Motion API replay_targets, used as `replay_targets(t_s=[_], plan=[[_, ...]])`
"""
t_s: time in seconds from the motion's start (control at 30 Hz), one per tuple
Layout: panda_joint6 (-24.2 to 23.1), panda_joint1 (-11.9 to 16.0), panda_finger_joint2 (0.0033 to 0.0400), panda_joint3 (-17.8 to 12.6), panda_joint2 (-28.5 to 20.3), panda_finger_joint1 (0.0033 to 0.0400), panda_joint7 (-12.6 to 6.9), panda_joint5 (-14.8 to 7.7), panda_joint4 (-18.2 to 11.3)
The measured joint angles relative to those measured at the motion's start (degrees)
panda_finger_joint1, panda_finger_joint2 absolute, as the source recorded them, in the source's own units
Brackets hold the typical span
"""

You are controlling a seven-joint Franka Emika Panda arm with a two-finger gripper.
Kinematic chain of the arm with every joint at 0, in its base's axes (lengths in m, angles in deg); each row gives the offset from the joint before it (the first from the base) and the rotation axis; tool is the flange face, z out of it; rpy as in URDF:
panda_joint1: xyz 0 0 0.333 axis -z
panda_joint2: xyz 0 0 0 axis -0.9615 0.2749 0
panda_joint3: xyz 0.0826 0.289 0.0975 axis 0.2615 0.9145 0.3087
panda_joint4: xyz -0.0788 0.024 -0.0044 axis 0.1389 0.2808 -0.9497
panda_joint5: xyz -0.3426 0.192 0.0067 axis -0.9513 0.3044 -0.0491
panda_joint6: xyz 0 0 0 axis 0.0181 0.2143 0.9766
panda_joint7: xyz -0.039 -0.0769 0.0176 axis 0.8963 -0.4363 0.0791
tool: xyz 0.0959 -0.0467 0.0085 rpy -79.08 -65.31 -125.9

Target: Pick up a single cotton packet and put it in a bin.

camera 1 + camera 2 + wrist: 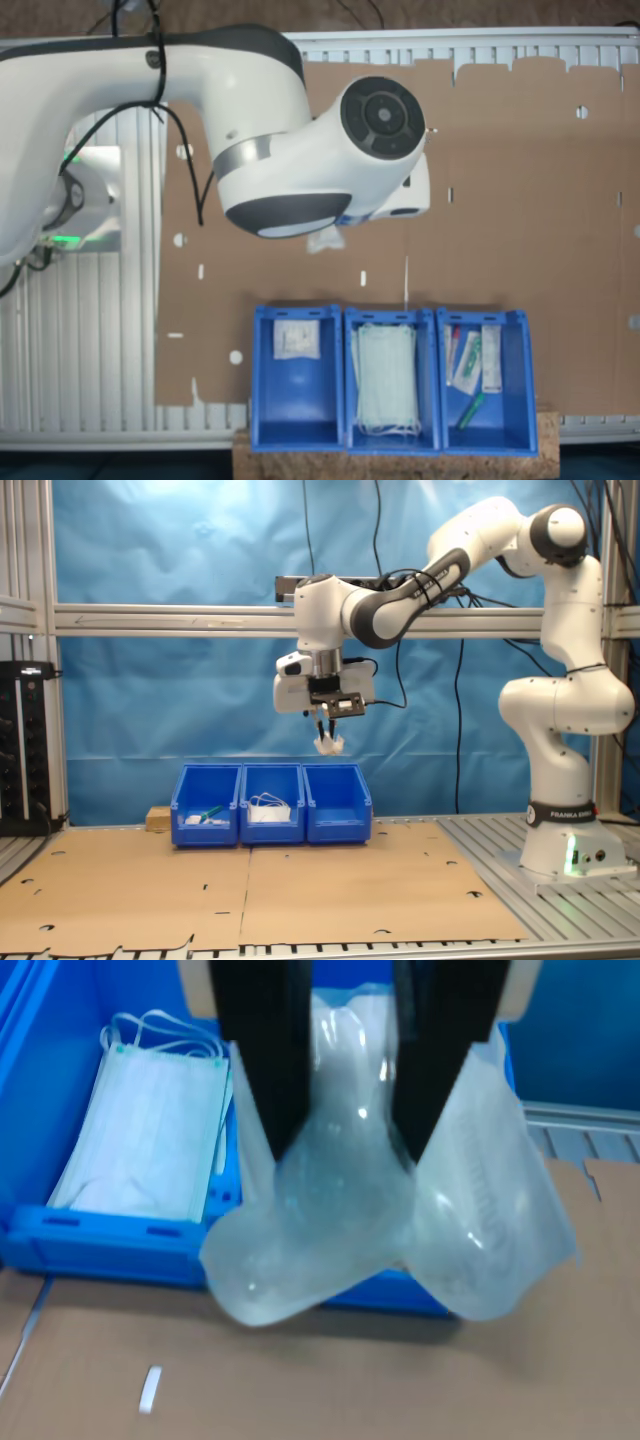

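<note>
Cardboard sheet (500, 200) covers the table in the first exterior view, where three blue bins (390, 385) stand in a row and the arm hides all but a scrap of the cotton packet (325, 240); in the second exterior view the gripper (328, 732) hangs high in front of the bins with the packet dangling from it. Wrist view: black fingers (262, 1060) are clamped on the crumpled packet, over the cardboard in front of the bins.

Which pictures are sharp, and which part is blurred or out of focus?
In the wrist view the cotton packet and black fingers are soft and blurred; the face masks look sharper. The second exterior view is evenly lit and sharp. The first exterior view is slightly hazy.
</note>
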Motion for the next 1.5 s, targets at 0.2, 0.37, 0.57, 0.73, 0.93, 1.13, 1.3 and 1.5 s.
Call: replay_targets(t_s=[0.2,0.37,0.57,0.73,0.93,1.13,1.3,1.5], plan=[[0.0,0.4,0.0054,-4.3,-2.3,0.0054,-0.53,-5.0,-0.3],[0.0,0.3,0.0054,-7.7,-5.3,0.0054,-0.96,-8.5,-1.0],[0.0,-0.5,0.0054,-13.5,-8.6,0.0054,-1.20,-14.2,-1.2],[0.0,-2.4,0.0054,-18.6,-10.0,0.0054,-1.72,-17.2,-0.9],[0.0,-5.4,0.0054,-24.6,-11.3,0.0054,-3.04,-20.3,-0.1],[0.0,-8.7,0.0054,-29.6,-11.9,0.0054,-4.18,-22.5,0.7],[0.0,-11.0,0.0054,-32.2,-12.1,0.0054,-4.73,-23.5,1.0],[0.0,-13.0,0.0054,-34.1,-12.2,0.0054,-5.39,-24.0,1.1]])
